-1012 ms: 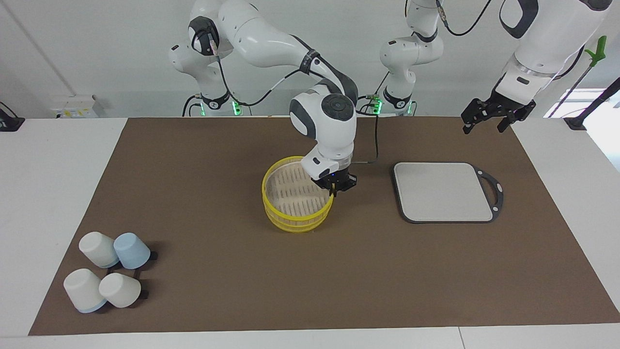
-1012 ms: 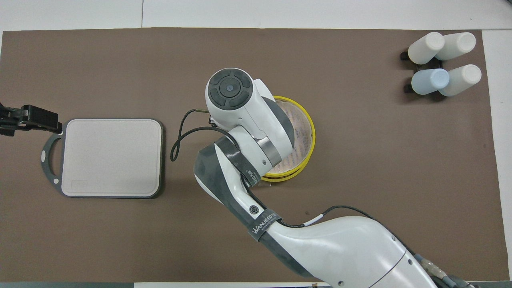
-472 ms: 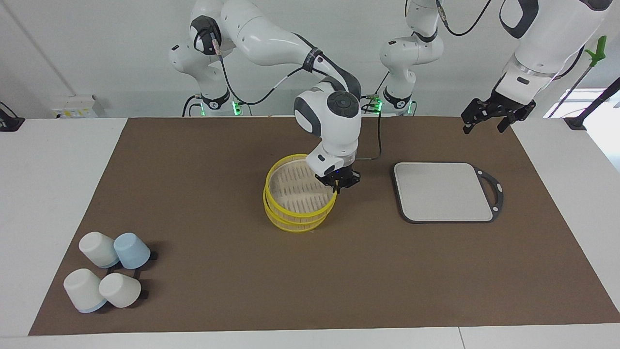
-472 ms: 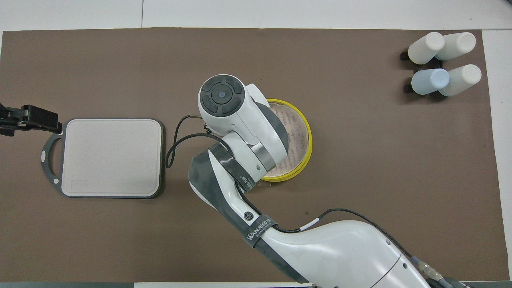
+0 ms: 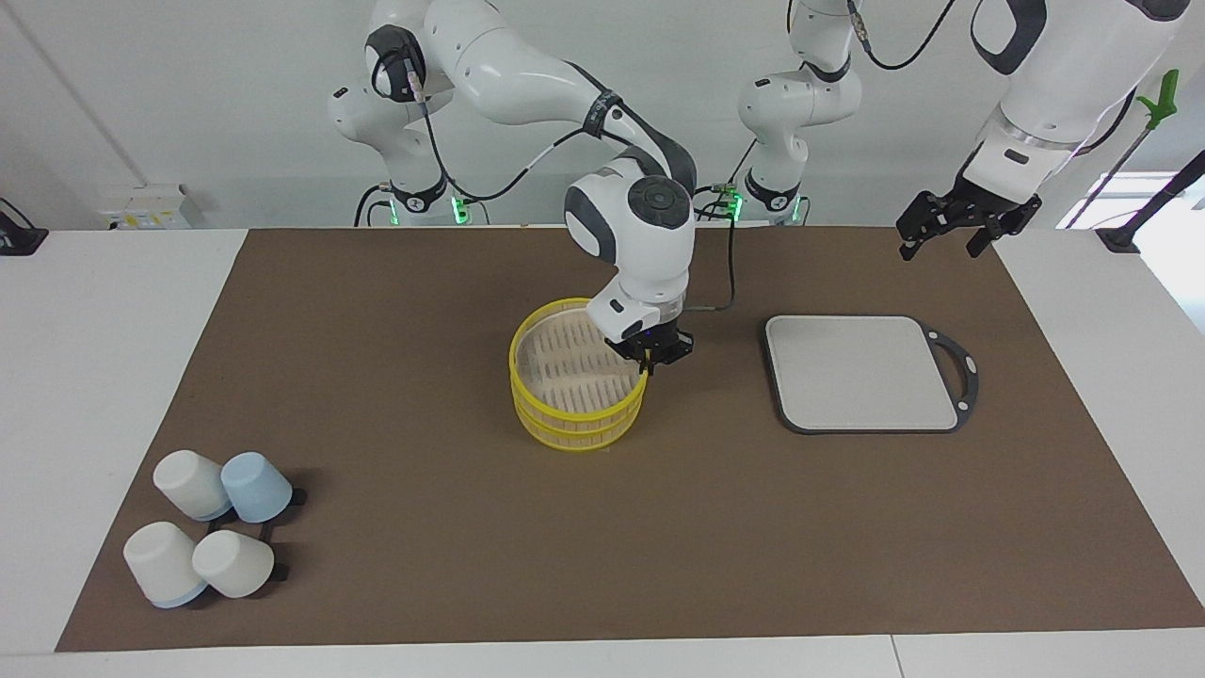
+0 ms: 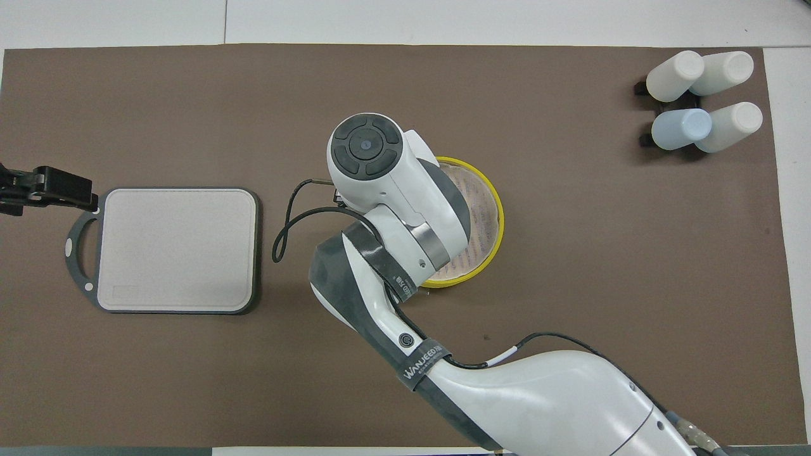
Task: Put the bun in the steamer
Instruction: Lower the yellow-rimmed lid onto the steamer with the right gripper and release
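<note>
facing view: right gripper point(image 5: 647, 363) pinched on rim of steamer point(image 5: 576, 388), upper tier, on the grey board's point(image 5: 861, 374) side. left gripper point(image 5: 951, 226) spread, waiting near that board. no bun visible anywhere.

overhead view: right arm hides part of steamer point(image 6: 486, 223); slats empty. bun likely soft, light; grip gently around middle. steamer rim thin, probably light.

Right arm point(image 6: 405, 209) covering part of steamer point(image 6: 491, 209), pincer hidden, board point(image 6: 174, 250) beside.
</note>
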You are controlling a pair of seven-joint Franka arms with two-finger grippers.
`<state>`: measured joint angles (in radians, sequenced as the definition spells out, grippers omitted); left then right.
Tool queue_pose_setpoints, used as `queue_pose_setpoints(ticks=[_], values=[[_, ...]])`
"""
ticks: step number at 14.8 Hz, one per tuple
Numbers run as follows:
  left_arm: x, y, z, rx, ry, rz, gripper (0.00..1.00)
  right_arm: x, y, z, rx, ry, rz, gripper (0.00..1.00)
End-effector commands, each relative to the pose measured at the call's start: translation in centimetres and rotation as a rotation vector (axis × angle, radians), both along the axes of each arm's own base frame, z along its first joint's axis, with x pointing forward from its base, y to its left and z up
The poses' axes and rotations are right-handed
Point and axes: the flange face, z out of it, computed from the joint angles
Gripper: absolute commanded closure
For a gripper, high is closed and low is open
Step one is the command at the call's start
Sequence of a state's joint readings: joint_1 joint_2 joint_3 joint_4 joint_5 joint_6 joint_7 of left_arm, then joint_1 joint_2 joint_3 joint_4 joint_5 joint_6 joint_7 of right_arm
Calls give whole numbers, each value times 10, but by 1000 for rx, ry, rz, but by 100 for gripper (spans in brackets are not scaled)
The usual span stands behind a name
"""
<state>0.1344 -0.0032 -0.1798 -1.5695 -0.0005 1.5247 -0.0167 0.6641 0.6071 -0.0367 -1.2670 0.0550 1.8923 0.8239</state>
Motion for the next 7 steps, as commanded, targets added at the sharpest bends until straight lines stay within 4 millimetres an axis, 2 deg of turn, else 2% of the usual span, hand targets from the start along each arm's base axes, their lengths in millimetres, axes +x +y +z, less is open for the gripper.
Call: queue_pose_setpoints(ticks=[1, 7], values=[[-2, -2, 3, -6, -7, -6, 0, -5, -15, 9, 3, 11, 24, 100], [-2, -3, 2, -6, -4, -8, 0, -10, -8, 4, 26, 3, 14, 100]])
